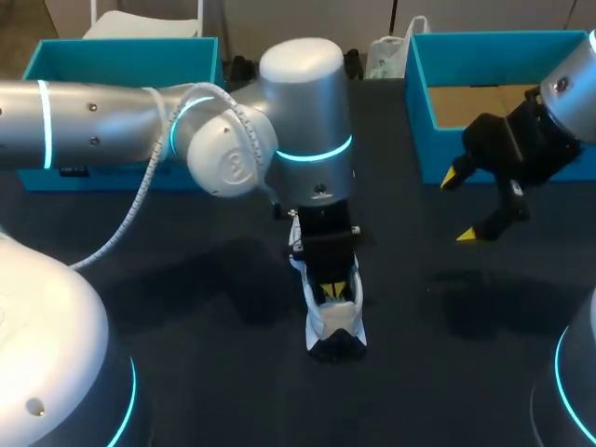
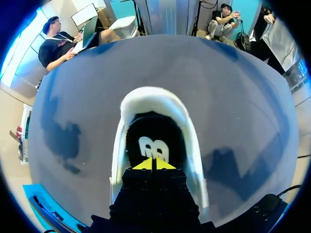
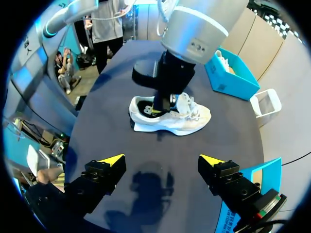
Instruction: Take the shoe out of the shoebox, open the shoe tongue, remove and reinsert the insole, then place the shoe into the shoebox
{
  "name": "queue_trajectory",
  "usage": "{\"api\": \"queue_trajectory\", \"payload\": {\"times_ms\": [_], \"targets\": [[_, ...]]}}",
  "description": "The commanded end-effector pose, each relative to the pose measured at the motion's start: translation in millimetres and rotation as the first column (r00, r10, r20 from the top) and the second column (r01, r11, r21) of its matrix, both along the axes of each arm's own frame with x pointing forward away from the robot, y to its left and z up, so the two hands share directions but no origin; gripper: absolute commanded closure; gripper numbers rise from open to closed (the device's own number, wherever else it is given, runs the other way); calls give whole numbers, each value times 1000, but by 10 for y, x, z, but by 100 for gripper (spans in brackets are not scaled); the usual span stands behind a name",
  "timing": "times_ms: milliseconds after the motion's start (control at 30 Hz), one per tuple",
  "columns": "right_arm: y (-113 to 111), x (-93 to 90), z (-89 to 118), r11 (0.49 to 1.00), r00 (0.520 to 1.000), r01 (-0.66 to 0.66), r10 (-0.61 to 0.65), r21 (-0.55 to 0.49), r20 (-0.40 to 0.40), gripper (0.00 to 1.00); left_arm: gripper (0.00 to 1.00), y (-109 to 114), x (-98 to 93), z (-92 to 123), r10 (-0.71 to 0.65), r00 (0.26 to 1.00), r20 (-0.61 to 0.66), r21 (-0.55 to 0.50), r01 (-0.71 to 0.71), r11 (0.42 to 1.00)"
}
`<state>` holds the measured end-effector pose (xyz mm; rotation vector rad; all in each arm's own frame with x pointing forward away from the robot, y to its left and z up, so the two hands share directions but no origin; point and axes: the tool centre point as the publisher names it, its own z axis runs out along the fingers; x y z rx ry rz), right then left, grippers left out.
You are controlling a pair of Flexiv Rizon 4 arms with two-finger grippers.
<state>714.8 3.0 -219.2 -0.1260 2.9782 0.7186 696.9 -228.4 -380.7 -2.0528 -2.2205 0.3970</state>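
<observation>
A white shoe (image 1: 336, 321) stands upright on the dark table (image 1: 186, 372) near the middle, toe toward the far side. My left gripper (image 1: 332, 287) comes straight down into its opening. In the left wrist view this gripper (image 2: 154, 164) is shut, its yellow tips pressed together just above the black insole (image 2: 154, 133) with its white logo; I cannot tell whether anything is pinched. The shoe's white rim (image 2: 151, 96) curves around ahead of the tips. My right gripper (image 1: 458, 207) hangs open above the table to the right, and in its own view (image 3: 160, 162) it faces the shoe (image 3: 187, 119) side-on.
A teal shoebox (image 1: 494, 140) with a cardboard floor stands at the back right, close behind my right gripper. A second teal box (image 1: 121, 58) stands at the back left, behind my left arm (image 1: 112, 126). A white cable runs along that arm.
</observation>
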Motion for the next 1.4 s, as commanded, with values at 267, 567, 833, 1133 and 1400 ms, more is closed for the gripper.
{"api": "queue_trajectory", "payload": {"times_ms": [267,567,833,1133,1400], "targets": [[3,-6,-8,1000,1000,1,-1,-3,1,0,100,-18,-64,194,-8,999,39,-34,10,999],[3,-6,-8,1000,1000,1,-1,-3,1,0,100,-153,-264,-48,-29,1000,11,-39,30,999],[3,-6,-8,1000,1000,1,-1,-3,1,0,100,-178,-299,-280,-37,999,29,-31,38,999],[3,-6,-8,1000,1000,1,-1,-3,1,0,100,-107,-232,-332,-26,996,91,-13,27,1000],[3,-6,-8,1000,1000,1,-1,-3,1,0,100,27,-99,-39,-26,977,212,-10,29,1000]]}}
